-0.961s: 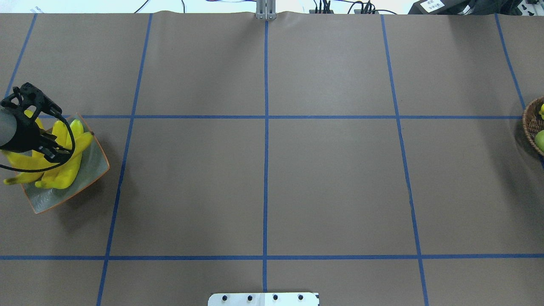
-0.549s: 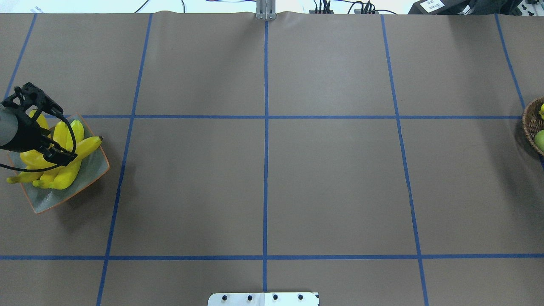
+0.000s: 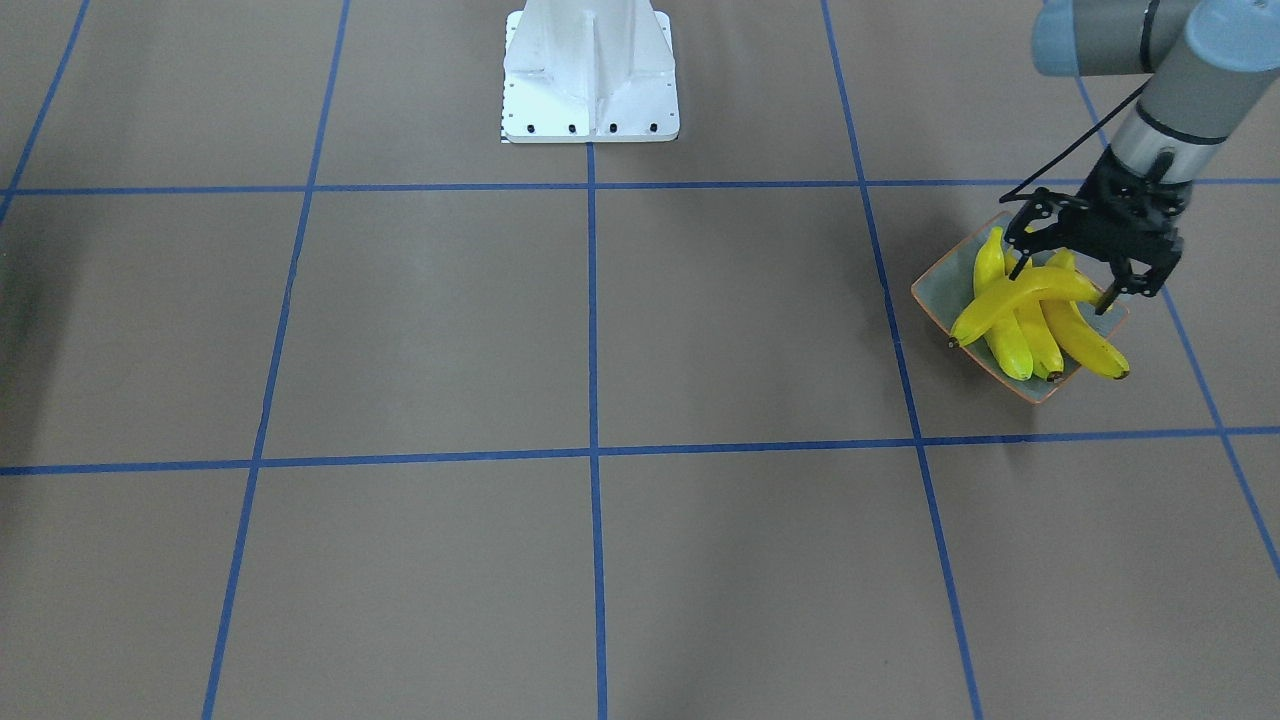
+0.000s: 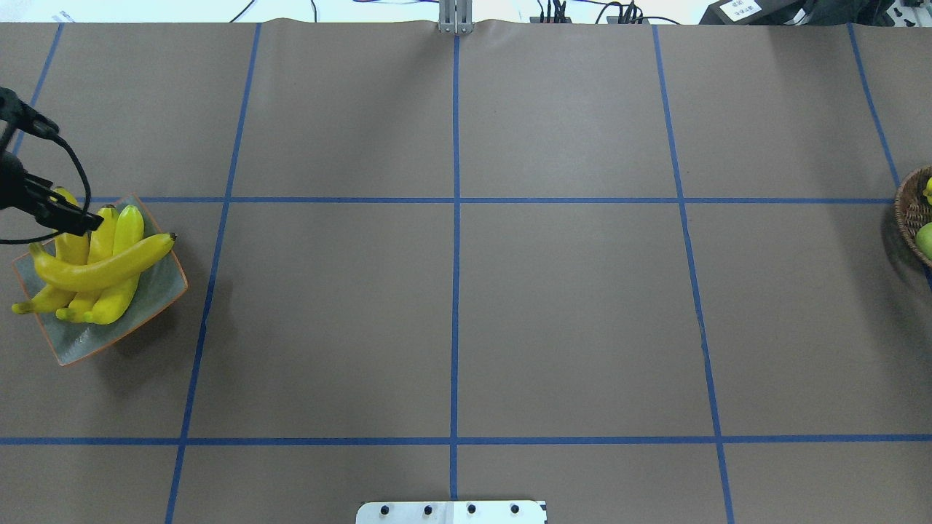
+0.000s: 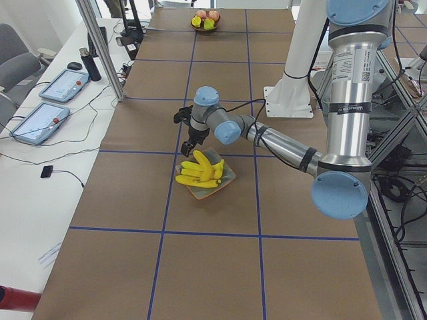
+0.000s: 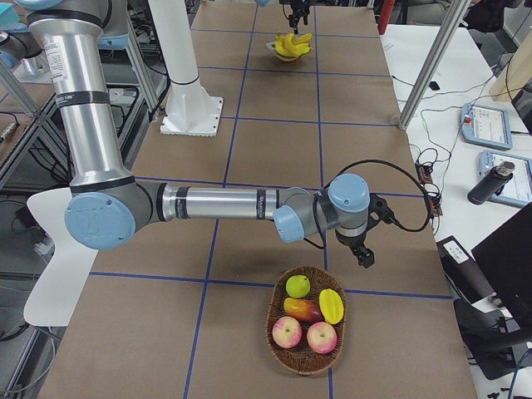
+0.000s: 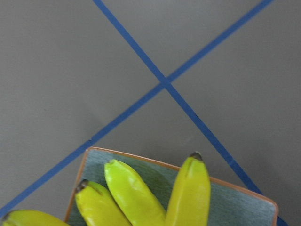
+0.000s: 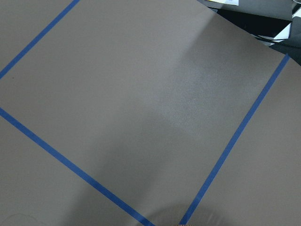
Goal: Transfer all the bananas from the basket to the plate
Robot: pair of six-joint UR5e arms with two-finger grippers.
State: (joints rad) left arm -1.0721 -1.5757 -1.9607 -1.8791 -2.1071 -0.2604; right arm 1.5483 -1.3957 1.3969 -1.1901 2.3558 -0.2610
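Four yellow bananas lie on the grey-green plate with the orange rim at the table's far left. One banana lies crosswise on top of the other three. My left gripper is open and empty, raised above the plate's robot-left edge; it also shows in the overhead view. The left wrist view shows banana tips and the plate's rim. My right gripper hangs by the wicker basket; it is open. I see no banana in the basket.
The basket at the table's far right holds apples, a green fruit and a yellow-and-red mango-like fruit. The white robot base stands at the middle of the robot's side. Blue tape lines grid the brown table.
My left gripper has let go of the top banana, which now rests across the others. The gripper has risen and pulled back toward the table's left edge.
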